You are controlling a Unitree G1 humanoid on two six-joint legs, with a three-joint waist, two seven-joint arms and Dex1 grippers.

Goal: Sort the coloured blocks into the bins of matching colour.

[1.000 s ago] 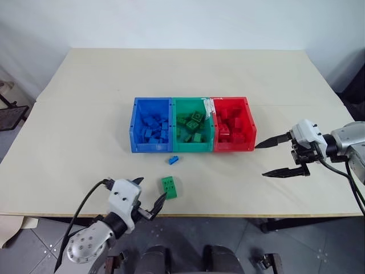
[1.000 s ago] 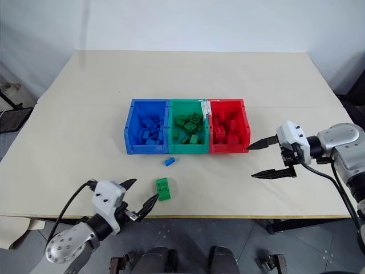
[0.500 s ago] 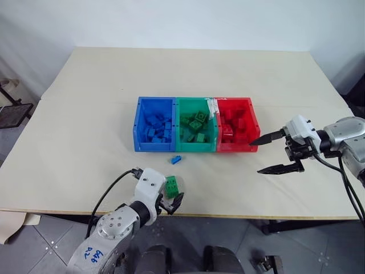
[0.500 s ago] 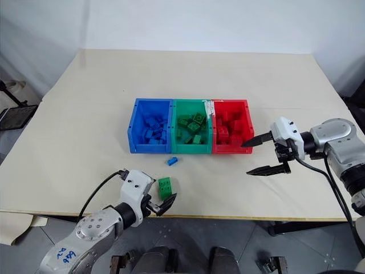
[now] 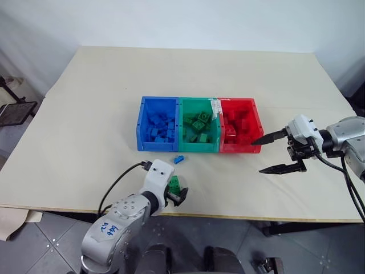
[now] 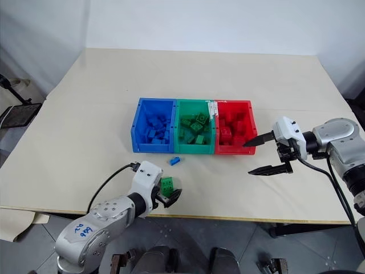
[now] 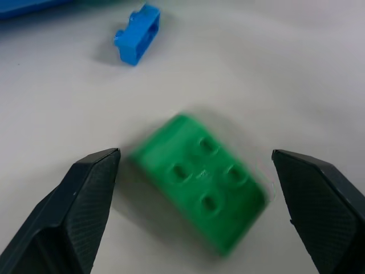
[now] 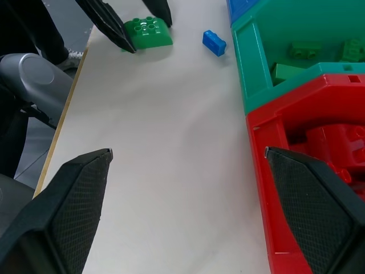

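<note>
Near the table's front edge lies a green brick (image 5: 174,183), studs up. My left gripper (image 7: 195,153) is open, one finger on either side of the brick without gripping it. A tiny blue brick (image 5: 178,160) rests on the table just in front of the bins. Those stand joined in a row at mid-table: a blue bin (image 5: 157,147), a green bin (image 5: 199,148) and a red bin (image 5: 239,149), each holding several bricks of its own colour. Right of the red bin my right gripper (image 5: 258,157) hovers open and empty, pointing toward the bins.
The beige table (image 5: 91,114) has bare surface all round the bins. Its front edge (image 5: 239,216) runs just in front of the green brick. A black cable (image 5: 117,181) loops from my left wrist. Grey floor tiles lie below.
My left arm has swung in to the right and forward, bringing its open fingers around the green brick. The right gripper has stayed where it was.
</note>
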